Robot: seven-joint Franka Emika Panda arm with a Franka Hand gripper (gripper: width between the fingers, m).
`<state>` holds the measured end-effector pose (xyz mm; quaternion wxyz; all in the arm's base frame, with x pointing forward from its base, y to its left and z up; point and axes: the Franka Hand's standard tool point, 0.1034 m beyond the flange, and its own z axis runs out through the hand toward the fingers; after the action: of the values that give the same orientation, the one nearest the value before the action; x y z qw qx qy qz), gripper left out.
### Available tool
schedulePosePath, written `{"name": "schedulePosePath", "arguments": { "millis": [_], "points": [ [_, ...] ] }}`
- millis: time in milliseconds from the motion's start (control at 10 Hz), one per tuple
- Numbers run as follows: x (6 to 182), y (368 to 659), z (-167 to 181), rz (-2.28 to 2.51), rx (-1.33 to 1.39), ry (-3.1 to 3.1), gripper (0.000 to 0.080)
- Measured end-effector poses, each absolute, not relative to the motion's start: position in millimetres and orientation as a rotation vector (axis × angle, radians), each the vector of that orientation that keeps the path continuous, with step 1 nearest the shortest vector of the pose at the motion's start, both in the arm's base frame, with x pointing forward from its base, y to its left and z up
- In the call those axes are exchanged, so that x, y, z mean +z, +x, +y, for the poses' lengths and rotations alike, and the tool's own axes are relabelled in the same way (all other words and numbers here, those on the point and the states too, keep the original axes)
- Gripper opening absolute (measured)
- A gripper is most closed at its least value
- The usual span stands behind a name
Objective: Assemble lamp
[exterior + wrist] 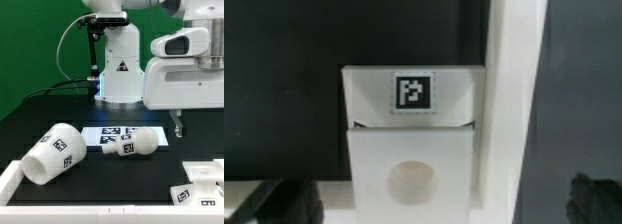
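Exterior view: three lamp parts, one of each. The shade [55, 152] lies on its side near the worktop's front edge, toward the exterior view's left corner. The bulb [132, 146] lies mid-worktop, just beside the marker board [113, 130]. The base [200, 186] sits in the front corner on the exterior view's right, partly cut off. One gripper [178, 127] hangs over the base, jaws spread, holding nothing. A white rail [518, 60] lines the edge beside the base
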<state>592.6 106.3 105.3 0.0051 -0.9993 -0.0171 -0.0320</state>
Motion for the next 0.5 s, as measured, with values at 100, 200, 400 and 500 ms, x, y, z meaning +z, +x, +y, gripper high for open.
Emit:
{"name": "schedulePosePath", "arguments": {
  "millis": [100, 200, 400, 500],
  "points": [
    [106.7, 580.6, 105.9, -0.176, -0.085, -3.13, 0.0699],
    [111.0, 568.3, 107.5, -0.292, -0.074, -3.128, 0.0699],
    [122.0, 547.5, 104.3, -0.731, -0.084, -3.074, 0.0699],
    [123.7, 542.0, 100.9, -0.846, -0.09, -3.046, 0.0699]
  ]
}}
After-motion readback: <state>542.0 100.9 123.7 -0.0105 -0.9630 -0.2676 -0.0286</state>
